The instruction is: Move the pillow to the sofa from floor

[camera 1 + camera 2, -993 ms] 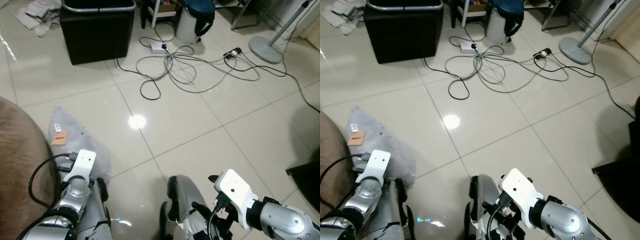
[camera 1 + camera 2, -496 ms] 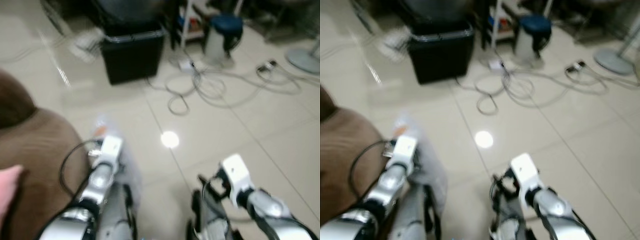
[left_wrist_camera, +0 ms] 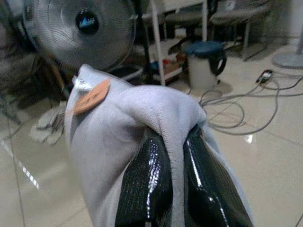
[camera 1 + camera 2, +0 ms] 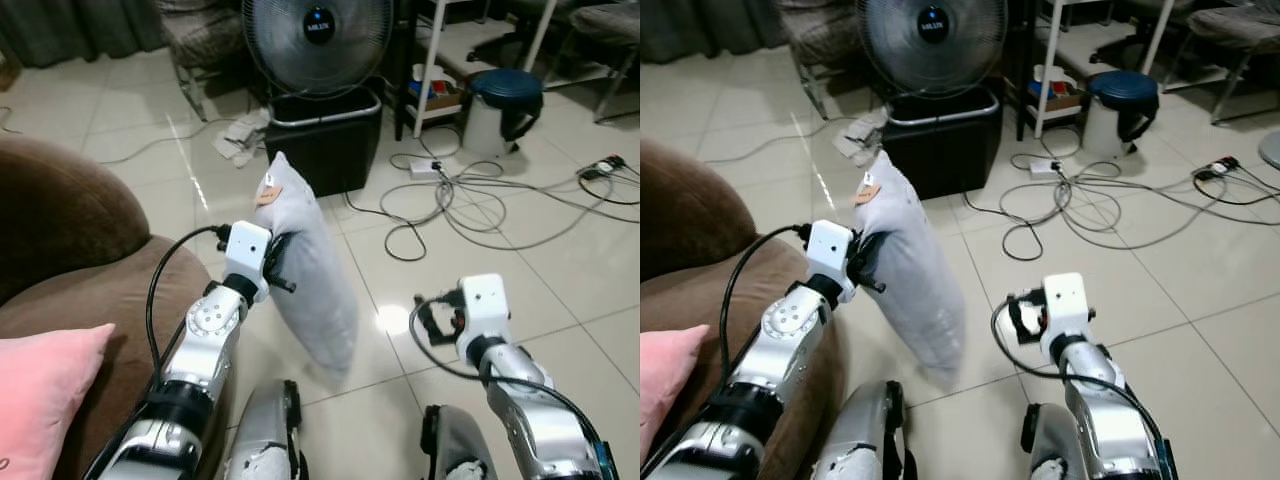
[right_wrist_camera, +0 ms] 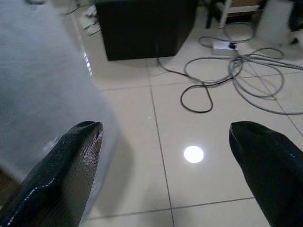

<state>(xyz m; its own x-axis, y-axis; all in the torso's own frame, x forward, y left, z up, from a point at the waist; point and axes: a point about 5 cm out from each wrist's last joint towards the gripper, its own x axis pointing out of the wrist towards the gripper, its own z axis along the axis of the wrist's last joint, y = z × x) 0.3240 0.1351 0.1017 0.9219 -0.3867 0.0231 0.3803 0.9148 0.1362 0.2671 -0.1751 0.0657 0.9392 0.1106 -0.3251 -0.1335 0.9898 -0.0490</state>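
A grey pillow (image 4: 312,275) with an orange tag hangs in the air in front of me, its lower corner just above the floor tiles. My left gripper (image 4: 276,262) is shut on a fold of its upper edge; the left wrist view shows both black fingers (image 3: 142,189) pinching the fabric of the pillow (image 3: 118,127). The brown sofa (image 4: 70,240) lies to my left, right beside the left arm. My right gripper (image 4: 432,322) is held low to the right of the pillow, open and holding nothing, fingers (image 5: 71,161) wide apart with the pillow (image 5: 42,80) off to one side.
A pink cushion (image 4: 40,385) lies on the sofa seat. Ahead stand a fan (image 4: 318,40), a black bin (image 4: 325,140) and a white container with a blue lid (image 4: 500,105). Tangled cables (image 4: 470,190) spread over the tiles to the right. White shelving legs (image 4: 430,60) stand behind.
The pillow lay on the floor beside my left arm; now it hangs lifted in the left gripper. The camera has swung up and left, bringing the sofa and fan into view.
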